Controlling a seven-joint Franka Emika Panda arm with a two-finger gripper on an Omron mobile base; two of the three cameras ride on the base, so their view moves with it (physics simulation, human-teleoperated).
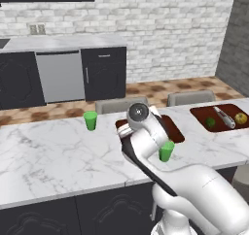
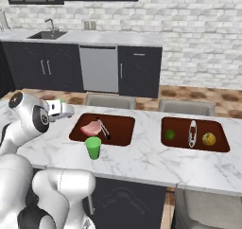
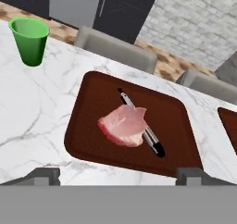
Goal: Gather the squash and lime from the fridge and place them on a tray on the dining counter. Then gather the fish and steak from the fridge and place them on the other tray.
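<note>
On the dining counter stand two dark brown trays. The near tray holds the pink steak, which lies over a thin dark utensil. The far tray holds the green lime, the silvery tongs and the yellow squash. My gripper hangs open and empty over the counter's near edge, just short of the steak tray. The fridge is out of view.
One green cup stands in front of the steak tray. Another cup is farther left. Grey chair backs line the counter's far side. Dark cabinets, a dishwasher and a sink run along the brick wall.
</note>
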